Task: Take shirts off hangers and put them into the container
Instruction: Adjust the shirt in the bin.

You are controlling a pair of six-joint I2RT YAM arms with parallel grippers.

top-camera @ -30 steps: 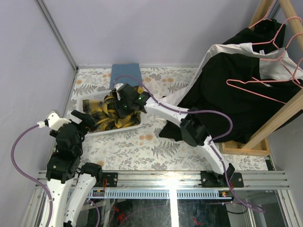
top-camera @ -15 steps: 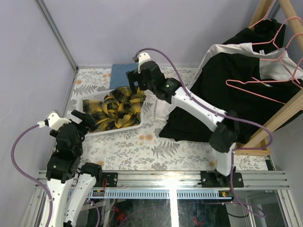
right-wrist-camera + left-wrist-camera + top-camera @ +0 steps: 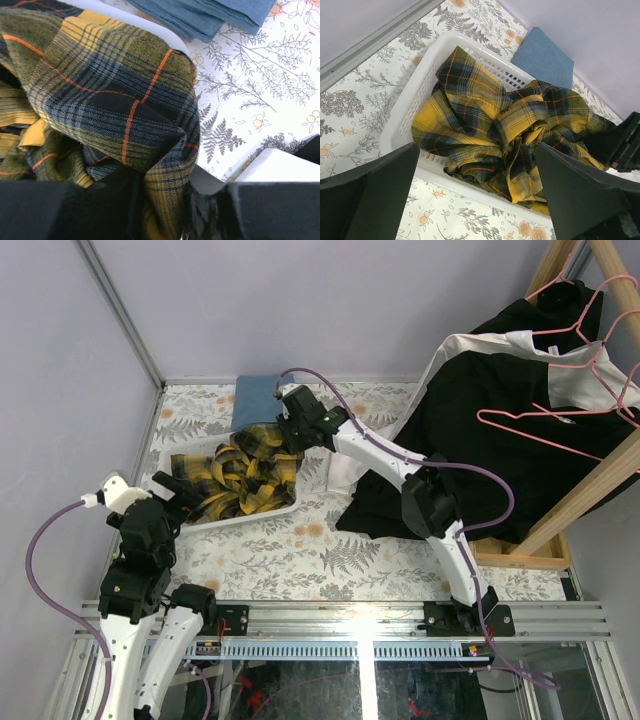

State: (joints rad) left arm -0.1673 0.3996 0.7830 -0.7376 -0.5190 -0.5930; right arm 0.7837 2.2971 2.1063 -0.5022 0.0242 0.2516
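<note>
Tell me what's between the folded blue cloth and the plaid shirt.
Only the white basket's far wall, clearest in the left wrist view: the blue cloth lies outside it, the plaid shirt inside.

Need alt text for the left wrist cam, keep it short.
A yellow-and-black plaid shirt lies heaped in a white perforated basket on a floral table. The open left gripper hangs above it, its black fingers filling the bottom corners. A folded blue cloth lies beyond the basket.
</note>
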